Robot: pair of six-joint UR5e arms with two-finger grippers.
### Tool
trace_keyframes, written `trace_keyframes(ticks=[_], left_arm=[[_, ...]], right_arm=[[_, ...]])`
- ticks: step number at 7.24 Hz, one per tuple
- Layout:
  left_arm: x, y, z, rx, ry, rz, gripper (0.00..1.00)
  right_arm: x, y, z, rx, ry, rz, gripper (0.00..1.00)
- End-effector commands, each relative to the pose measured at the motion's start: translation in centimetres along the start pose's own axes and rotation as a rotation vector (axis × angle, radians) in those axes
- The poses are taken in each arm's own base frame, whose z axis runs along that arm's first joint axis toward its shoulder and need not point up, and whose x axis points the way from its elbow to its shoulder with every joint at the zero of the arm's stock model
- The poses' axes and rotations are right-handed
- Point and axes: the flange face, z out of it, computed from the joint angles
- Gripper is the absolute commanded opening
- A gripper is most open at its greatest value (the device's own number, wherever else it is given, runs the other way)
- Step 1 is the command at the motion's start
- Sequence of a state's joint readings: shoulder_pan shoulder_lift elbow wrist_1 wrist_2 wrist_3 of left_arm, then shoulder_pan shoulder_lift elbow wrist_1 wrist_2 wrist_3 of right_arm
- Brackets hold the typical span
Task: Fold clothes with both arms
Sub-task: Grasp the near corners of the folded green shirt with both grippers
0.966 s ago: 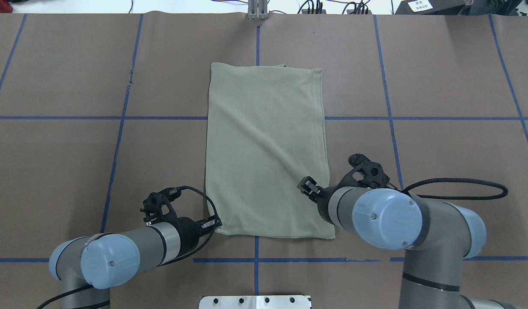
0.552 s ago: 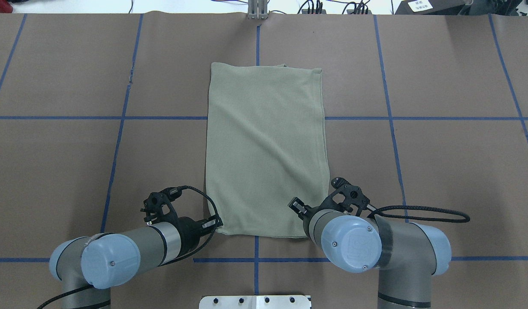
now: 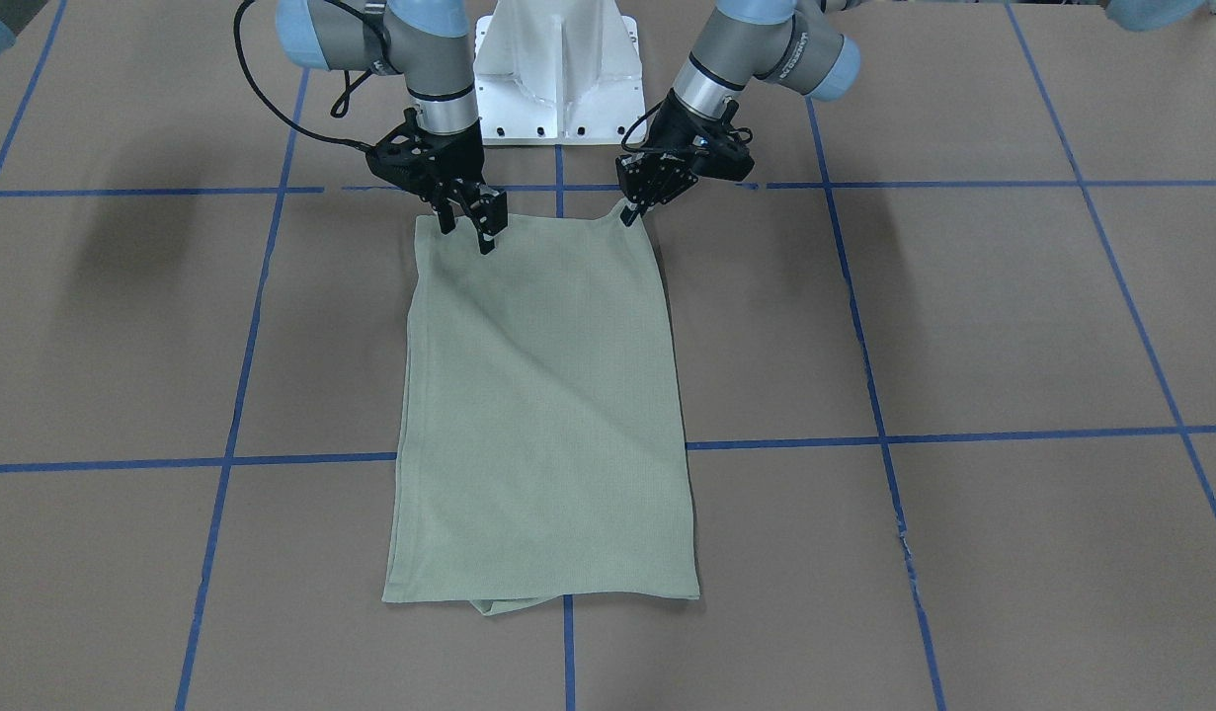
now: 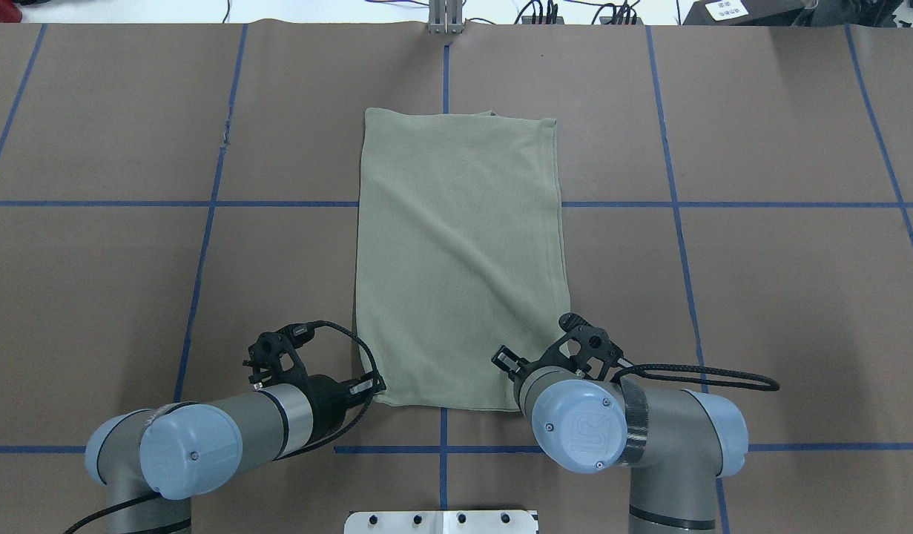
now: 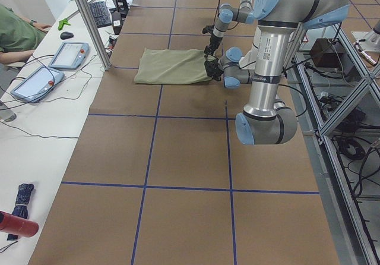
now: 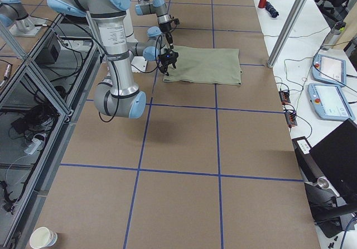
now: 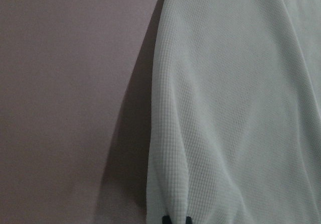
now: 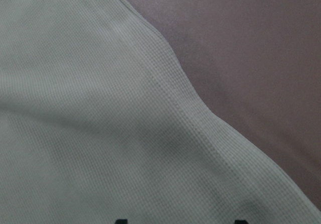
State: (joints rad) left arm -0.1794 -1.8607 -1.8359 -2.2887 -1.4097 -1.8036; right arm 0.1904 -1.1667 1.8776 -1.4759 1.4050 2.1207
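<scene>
The left claw (image 3: 627, 213) is pinched narrow on the near left corner of the sage-green shirt (image 4: 456, 252), which lies folded into a long rectangle mid-worktop (image 4: 760, 297). The right claw (image 3: 467, 233) stands wide over its near right corner.

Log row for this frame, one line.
phase: corner grasp | shirt: folded, flat | left end effector: shut on shirt corner | right end effector: open over other near corner

Pale sage-green shirt (image 4: 456, 252), folded flat, rectangular
</scene>
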Motion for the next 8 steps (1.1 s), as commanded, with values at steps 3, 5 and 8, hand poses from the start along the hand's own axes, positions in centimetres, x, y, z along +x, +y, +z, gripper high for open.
trace_keyframes(ticks=[3, 5, 8], left_arm=[[0.0, 0.1, 0.0, -0.001, 0.0, 0.0, 0.0], [-0.1, 0.1, 0.0, -0.001, -0.001, 0.0, 0.0], [1.2, 0.1, -1.4, -0.013, 0.022, 0.0, 0.0]], right_arm=[[0.0, 0.5, -0.2, -0.007, -0.003, -0.004, 0.01], [-0.1, 0.4, -0.3, -0.005, -0.005, -0.003, 0.0], [-1.1, -0.8, -4.1, -0.024, -0.042, 0.007, 0.0]])
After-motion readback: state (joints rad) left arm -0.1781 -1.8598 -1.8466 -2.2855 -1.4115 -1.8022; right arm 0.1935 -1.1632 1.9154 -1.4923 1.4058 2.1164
